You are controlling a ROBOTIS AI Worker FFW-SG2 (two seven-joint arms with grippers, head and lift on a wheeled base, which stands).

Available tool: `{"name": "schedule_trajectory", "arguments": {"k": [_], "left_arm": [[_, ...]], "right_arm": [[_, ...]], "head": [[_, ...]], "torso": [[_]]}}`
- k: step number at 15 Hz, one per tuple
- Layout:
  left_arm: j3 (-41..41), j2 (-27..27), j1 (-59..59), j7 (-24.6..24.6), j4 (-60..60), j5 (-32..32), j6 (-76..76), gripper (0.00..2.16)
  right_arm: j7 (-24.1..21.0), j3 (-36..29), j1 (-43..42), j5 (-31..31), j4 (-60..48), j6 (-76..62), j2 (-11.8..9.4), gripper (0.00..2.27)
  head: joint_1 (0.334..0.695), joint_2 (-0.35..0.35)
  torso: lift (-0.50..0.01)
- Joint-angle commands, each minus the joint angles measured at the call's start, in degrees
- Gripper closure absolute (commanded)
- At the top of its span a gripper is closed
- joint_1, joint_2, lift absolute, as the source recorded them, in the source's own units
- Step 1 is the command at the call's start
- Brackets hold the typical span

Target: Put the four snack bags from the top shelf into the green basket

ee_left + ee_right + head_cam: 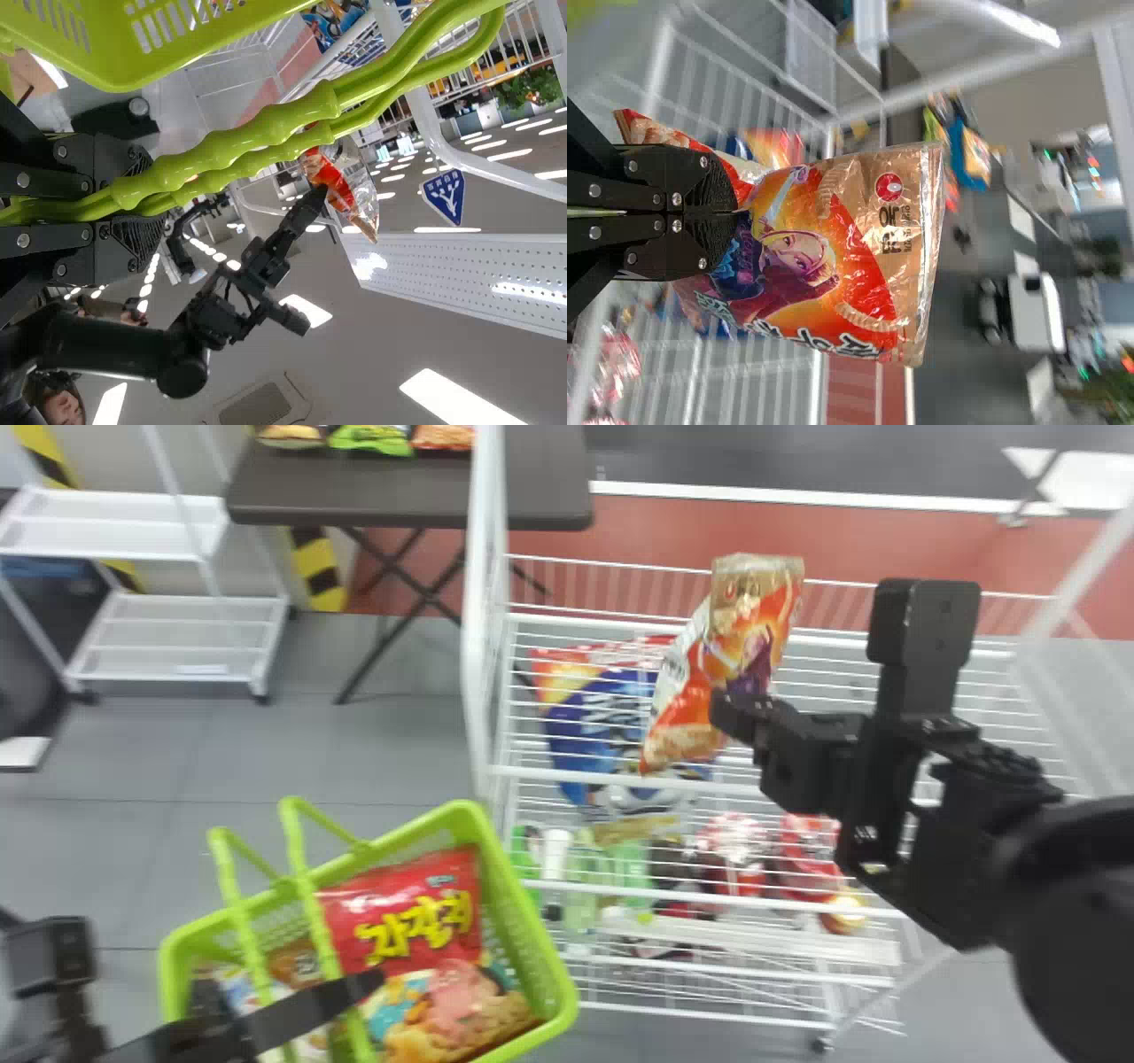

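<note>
Orange bag (842, 257): one, in the air over the top shelf (532, 773), well apart from the basket.
Right claw (740, 713): closed on the orange bag, which hangs tilted.
Green basket (532, 948): one, beside the rack, with snacks in it.
Left claw (149, 205): closed on the basket's two handles (257, 133).
Bags in the basket: at least three, a red bag (399, 921), a white-and-blue bag (461, 1001), and more snack bits (257, 992) by the handles. I can't tell if those bits are one bag or two.
Blue bag (602, 735): one, big. It seems to lie under the top wires, so I don't think it is part of this job.
Far table (399, 505): three bags at its edge.
Done: most of the job, I think.
Left: bring the orange bag over and drop it in. It may be the last of the four.
</note>
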Motion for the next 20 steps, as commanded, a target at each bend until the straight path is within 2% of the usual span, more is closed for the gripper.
{"name": "schedule_trajectory", "arguments": {"k": [1,6,7,9,14,19,20], "left_arm": [[-0.03,0.0,-0.72,-0.57,0.72,-0.07,0.0,2.15],[-0.12,0.09,-1.51,-0.57,1.6,-0.07,0.0,2.15],[-0.12,0.09,-1.51,-0.57,1.6,-0.07,0.0,2.15],[-0.12,0.09,-1.69,-0.57,1.69,0.02,0.0,2.15],[-0.12,0.27,-2.21,-0.57,2.48,0.02,0.0,2.15],[-0.12,0.35,-2.21,-0.57,2.48,0.37,0.0,2.15],[-0.12,0.35,-2.21,-0.57,2.48,0.37,0.0,2.15]], "right_arm": [[0.37,4.53,0.22,-4.67,-1.76,7.77,0.08,2.25],[0.29,10.16,-0.31,-10.91,-3.26,13.57,0.7,2.25],[0.29,11.3,-0.57,-11.44,-3.26,13.92,0.78,2.25],[0.29,13.76,-1.01,-11.71,-2.29,13.92,0.87,2.25],[0.02,15.61,-1.89,-14.78,1.31,14.8,1.22,2.25],[-0.59,17.01,-4.09,-13.82,7.11,18.61,1.22,2.25],[-0.5,17.45,-5.14,-13.73,8.7,18.61,1.14,2.12]], "head": [[0.695,0.101],[0.695,0.265],[0.695,0.315],[0.695,0.35],[0.695,0.35],[0.695,0.35],[0.695,0.35]], "torso": [[0.0],[0.0],[0.0],[0.0],[0.0],[0.0],[0.0]]}}
